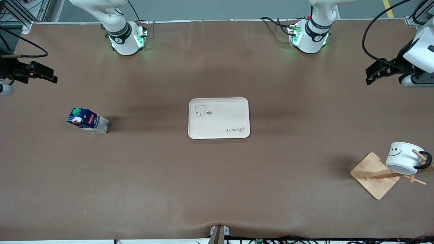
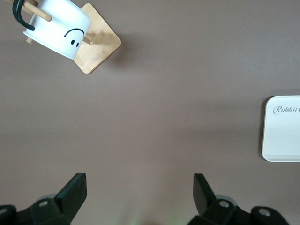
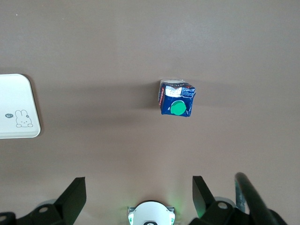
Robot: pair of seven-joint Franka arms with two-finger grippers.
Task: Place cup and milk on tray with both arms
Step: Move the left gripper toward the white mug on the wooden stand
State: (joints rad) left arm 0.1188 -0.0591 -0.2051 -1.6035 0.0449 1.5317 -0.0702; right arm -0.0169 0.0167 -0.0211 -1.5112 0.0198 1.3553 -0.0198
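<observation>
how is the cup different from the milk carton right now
The cup is a round white mug hanging on a wooden rack toward the left arm's end; the milk is a boxy blue-and-white carton standing on the table toward the right arm's end. The cup has a black handle, the milk a green cap. Neither is on the tray or gripped.

Left end effector (image 1: 370, 75): upper right of frame, raised, fingers spread, empty. Right end effector (image 1: 51, 77): upper left, raised, fingers spread, empty.
</observation>
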